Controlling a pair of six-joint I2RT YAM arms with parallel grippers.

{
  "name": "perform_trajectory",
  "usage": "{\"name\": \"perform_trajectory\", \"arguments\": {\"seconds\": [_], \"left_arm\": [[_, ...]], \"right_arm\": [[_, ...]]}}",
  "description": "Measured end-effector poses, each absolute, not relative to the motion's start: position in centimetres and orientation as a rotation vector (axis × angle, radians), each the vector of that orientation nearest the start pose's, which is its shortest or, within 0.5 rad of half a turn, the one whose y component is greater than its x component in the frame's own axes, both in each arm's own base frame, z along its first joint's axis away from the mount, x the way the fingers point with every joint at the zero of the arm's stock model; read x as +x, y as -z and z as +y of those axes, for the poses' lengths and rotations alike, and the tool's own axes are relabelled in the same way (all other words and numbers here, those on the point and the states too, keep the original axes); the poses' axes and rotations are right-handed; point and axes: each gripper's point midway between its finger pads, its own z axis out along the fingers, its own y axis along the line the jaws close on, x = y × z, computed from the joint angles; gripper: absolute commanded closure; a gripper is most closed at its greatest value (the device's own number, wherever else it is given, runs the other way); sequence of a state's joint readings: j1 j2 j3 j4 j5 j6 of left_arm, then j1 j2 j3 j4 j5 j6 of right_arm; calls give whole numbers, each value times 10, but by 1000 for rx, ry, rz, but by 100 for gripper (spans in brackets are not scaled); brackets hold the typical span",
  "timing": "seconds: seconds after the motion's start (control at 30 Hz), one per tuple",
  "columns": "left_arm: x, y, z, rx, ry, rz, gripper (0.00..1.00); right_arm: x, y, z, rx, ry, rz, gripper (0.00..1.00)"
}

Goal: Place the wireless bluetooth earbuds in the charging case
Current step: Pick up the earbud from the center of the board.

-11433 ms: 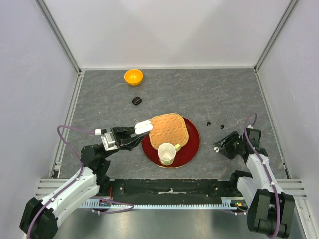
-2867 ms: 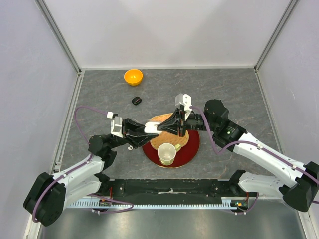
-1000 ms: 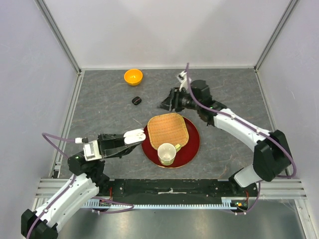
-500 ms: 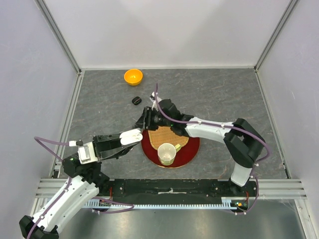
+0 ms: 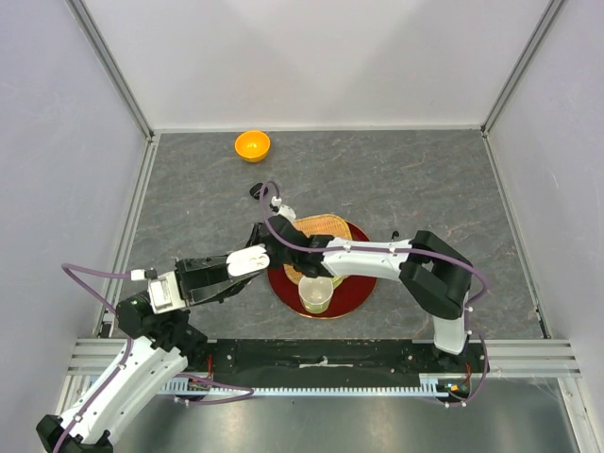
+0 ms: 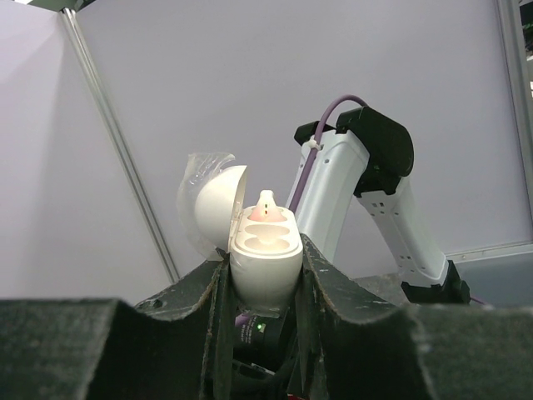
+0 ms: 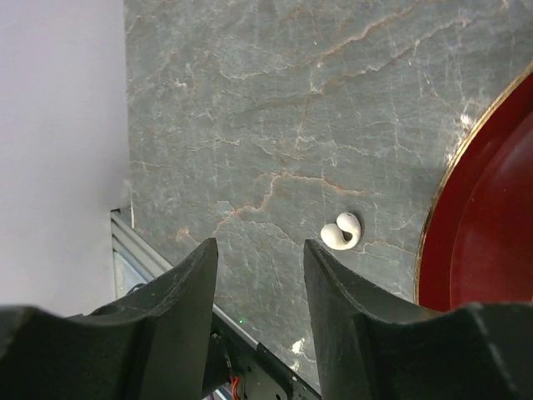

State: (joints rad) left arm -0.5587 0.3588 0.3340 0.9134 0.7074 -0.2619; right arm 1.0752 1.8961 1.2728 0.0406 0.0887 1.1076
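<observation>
My left gripper [image 6: 265, 252] is shut on the white charging case [image 6: 265, 265] and holds it upright above the table. The case lid [image 6: 213, 203] is flipped back. One white earbud [image 6: 265, 205] sits in the far slot; the near slot is bare. In the top view the case [image 5: 249, 259] hangs just left of the red tray [image 5: 364, 280]. My right gripper [image 7: 260, 248] is open and points down at the grey table. A loose white earbud [image 7: 341, 232] lies ahead and to the right of its jaws, near the tray rim [image 7: 466, 158].
A cream cup [image 5: 316, 292] and a woven mat [image 5: 327, 225] are on the red tray. An orange bowl [image 5: 252, 145] stands at the back left. A small black object [image 5: 256, 192] lies beside the right wrist's cable. The right arm [image 5: 377, 257] stretches across the tray.
The right arm has swung from the back of the table forward and left, across the tray, until its gripper hangs well below the held case. The left arm has risen and shifted a little.
</observation>
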Motion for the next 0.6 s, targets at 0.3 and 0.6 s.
{"name": "perform_trajectory", "arguments": {"seconds": [0.3, 0.6], "left_arm": [[87, -388, -198, 803, 992, 582, 98], [88, -389, -197, 795, 989, 584, 98]], "right_arm": [[232, -76, 479, 235, -856, 2449, 47], [230, -49, 480, 256, -776, 2504, 56]]}}
